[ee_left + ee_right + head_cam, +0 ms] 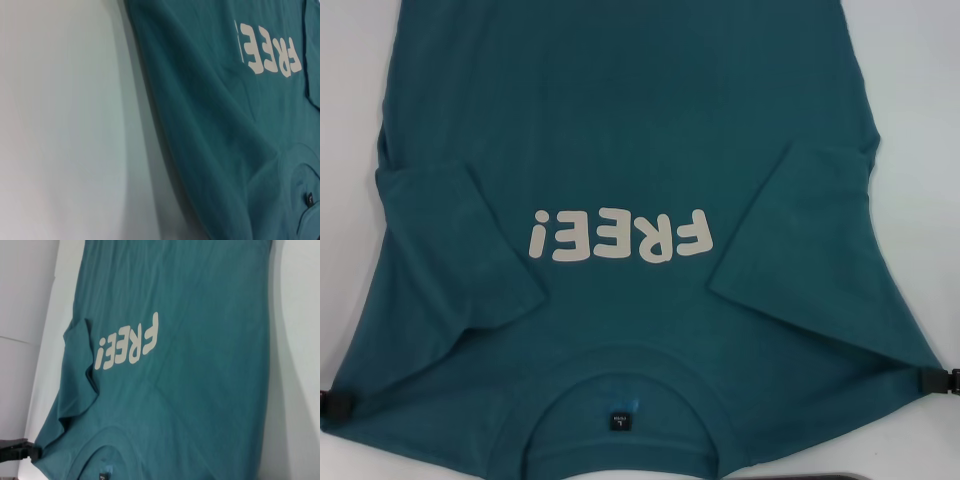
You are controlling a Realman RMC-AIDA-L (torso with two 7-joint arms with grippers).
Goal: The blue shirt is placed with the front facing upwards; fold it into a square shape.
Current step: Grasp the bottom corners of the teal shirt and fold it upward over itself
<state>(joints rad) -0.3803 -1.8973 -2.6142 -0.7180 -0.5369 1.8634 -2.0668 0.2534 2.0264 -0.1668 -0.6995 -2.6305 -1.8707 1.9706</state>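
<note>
Collar [620, 385] at 6 o'clock, shirt [620, 130] flat on counter [920, 80]; left gripper [335, 378] and right gripper [938, 380] pinch shoulder corners, jaws closed; uneven lift could skew fold.

We note the shirt [620, 120] is matt, soft cloth with smooth white lettering [618, 236]; table [60, 125] smooth, faintly glossy.
</note>
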